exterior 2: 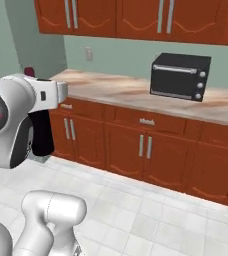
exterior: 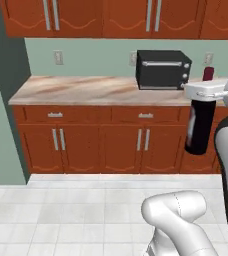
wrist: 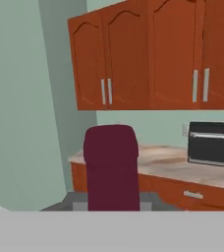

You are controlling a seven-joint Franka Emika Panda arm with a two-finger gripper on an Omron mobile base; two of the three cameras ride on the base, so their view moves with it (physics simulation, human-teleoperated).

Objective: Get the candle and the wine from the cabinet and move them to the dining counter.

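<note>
The wine (exterior: 198,127) hangs upright in the air in front of the wall counter, a dark bottle with a whitish label and a maroon neck capsule (wrist: 111,167). My gripper (exterior: 205,94) is shut on its neck just under the capsule. The right base view shows the bottle's dark body (exterior 2: 42,134) below my hand. The reddish-brown wall cabinet (exterior: 101,17) (exterior 2: 136,20) (wrist: 133,64) runs along the top, and all the doors I see are shut. The candle and the dining counter are out of view.
A black toaster oven (exterior: 163,69) (exterior 2: 181,76) (wrist: 213,143) stands on the marble-pattern wall counter (exterior: 81,90). Lower cabinets and drawers (exterior: 101,142) sit beneath it. A green wall (exterior: 1,100) closes the left side. Pale tiled floor (exterior: 61,215) lies between the base and the cabinets.
</note>
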